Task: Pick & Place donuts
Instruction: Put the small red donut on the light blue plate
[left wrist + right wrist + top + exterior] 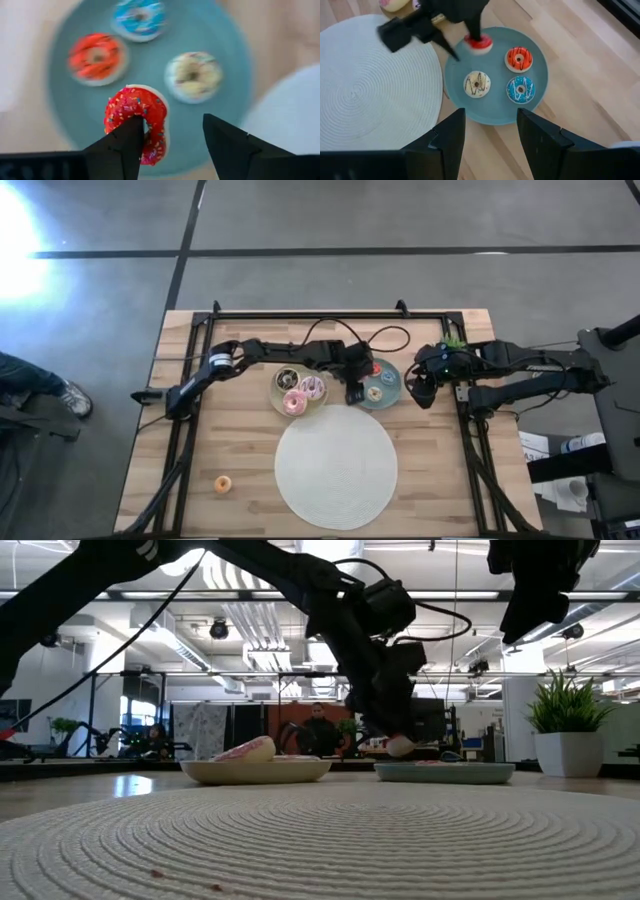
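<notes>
My left gripper hangs open over the teal plate, at the plate's edge toward the white mat. A red-pink mini donut stands tilted at one of its fingers. The plate also carries an orange-red, a blue and a cream mini donut, all lying flat. The beige plate holds the chocolate, pale pink and bright pink donuts. An orange mini donut lies on the table near the front left. My right gripper waits open to the right of the teal plate. My left gripper points down from above with its fingers partly open. One fingertip stands at the hole of the red-pink mini donut's ring. The donut is tipped up against that finger, showing its white underside. Whether its lower edge rests on the teal plate, I cannot tell.
The big white round mat lies in front of both plates. A potted plant stands at the far right of the table. The black frame rails run along the table's far edge and sides. People sit in the room beyond.
</notes>
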`<action>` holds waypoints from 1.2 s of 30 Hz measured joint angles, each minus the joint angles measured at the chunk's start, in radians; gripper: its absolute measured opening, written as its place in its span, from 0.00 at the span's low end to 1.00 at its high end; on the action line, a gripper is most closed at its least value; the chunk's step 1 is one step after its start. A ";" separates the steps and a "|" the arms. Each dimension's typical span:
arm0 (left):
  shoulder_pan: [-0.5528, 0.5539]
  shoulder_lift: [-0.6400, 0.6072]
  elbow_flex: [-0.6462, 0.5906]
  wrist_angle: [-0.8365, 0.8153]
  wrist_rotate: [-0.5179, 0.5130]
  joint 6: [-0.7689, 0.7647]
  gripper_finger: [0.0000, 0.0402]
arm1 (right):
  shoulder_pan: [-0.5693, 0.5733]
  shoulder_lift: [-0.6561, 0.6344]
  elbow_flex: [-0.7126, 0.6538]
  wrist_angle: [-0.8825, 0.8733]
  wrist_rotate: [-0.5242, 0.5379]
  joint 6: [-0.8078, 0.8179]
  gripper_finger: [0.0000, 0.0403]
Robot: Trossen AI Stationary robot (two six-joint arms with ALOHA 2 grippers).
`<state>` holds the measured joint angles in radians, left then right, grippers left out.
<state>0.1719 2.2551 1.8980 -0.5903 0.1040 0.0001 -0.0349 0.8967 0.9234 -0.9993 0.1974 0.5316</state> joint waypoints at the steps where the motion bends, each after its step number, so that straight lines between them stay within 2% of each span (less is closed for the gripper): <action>1: 0.000 0.000 0.000 0.000 0.043 0.002 0.44 | 0.000 0.000 0.000 0.001 0.000 0.000 0.42; 3: -0.005 0.000 -0.001 0.003 0.097 0.004 0.44 | 0.000 0.000 -0.004 0.003 -0.001 0.007 0.42; 7: -0.025 0.000 0.001 0.006 0.064 0.055 0.44 | -0.012 0.000 -0.065 0.086 -0.058 0.091 0.42; 10: -0.038 0.000 0.012 0.006 0.018 0.090 0.44 | -0.046 0.000 -0.170 0.255 -0.152 0.213 0.41; 13: -0.047 -0.001 0.015 0.009 -0.014 0.097 0.44 | -0.070 -0.001 -0.292 0.411 -0.192 0.322 0.37; 17: -0.051 -0.017 0.013 0.016 -0.018 0.096 0.44 | -0.094 -0.035 -0.425 0.605 -0.195 0.493 0.29; 22: -0.053 -0.047 0.013 0.051 -0.019 0.097 0.43 | -0.124 -0.066 -0.575 0.953 -0.194 0.716 0.18; 26: -0.053 -0.054 0.013 0.076 -0.020 0.097 0.43 | -0.134 -0.055 -0.660 1.171 -0.169 0.819 0.11; 28: -0.053 -0.055 0.013 0.073 -0.020 0.097 0.43 | -0.134 -0.044 -0.676 1.229 -0.163 0.847 0.09; 36: -0.055 -0.052 0.013 0.076 -0.019 0.096 0.43 | -0.134 0.026 -0.635 1.229 -0.142 0.853 0.08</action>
<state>0.1165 2.2033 1.9106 -0.5147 0.0853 0.0957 -0.1690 0.9224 0.2887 0.2297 0.0553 1.3850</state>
